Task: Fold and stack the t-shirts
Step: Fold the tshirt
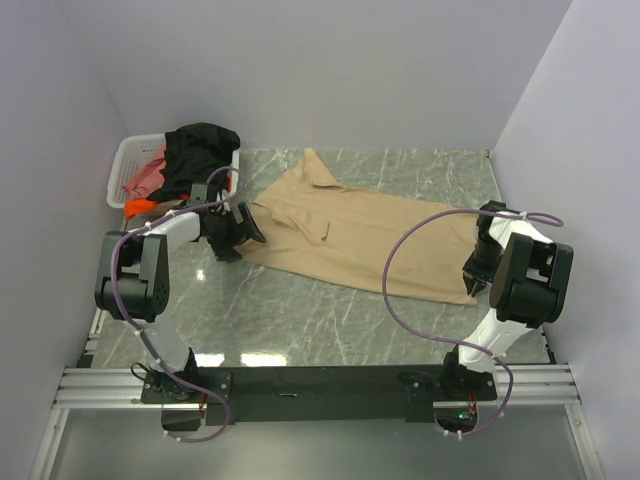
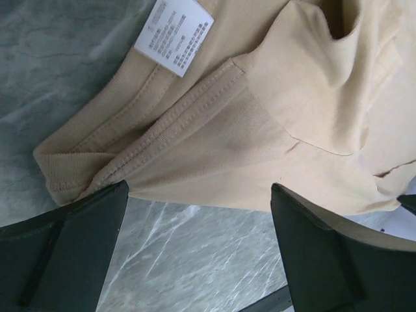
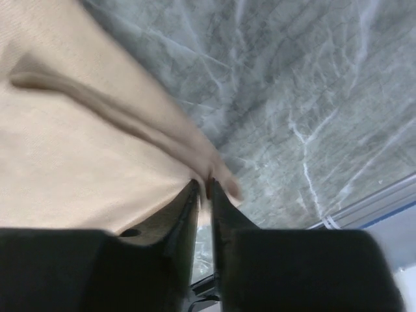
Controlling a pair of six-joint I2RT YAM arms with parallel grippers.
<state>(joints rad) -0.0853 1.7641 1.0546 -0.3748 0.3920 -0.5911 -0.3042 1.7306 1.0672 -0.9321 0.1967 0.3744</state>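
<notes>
The tan t-shirt [image 1: 365, 235] lies spread across the marble table, collar end to the left. My left gripper [image 1: 240, 228] is open at that collar end; in the left wrist view [image 2: 198, 195] its fingers straddle bare table just below the shirt's edge [image 2: 260, 156], with the white tag [image 2: 174, 36] beyond. My right gripper [image 1: 478, 280] is shut on the shirt's right hem corner [image 3: 211, 170], cloth pinched between the fingers. The black shirt [image 1: 200, 152], pink-red shirt [image 1: 148, 175] and orange shirt [image 1: 140, 207] are in the basket.
The white lattice basket [image 1: 125, 165] stands at the back left corner against the wall. Walls close in left, back and right. The table's metal front rail [image 1: 320, 385] holds both arm bases. Purple cables loop over each arm.
</notes>
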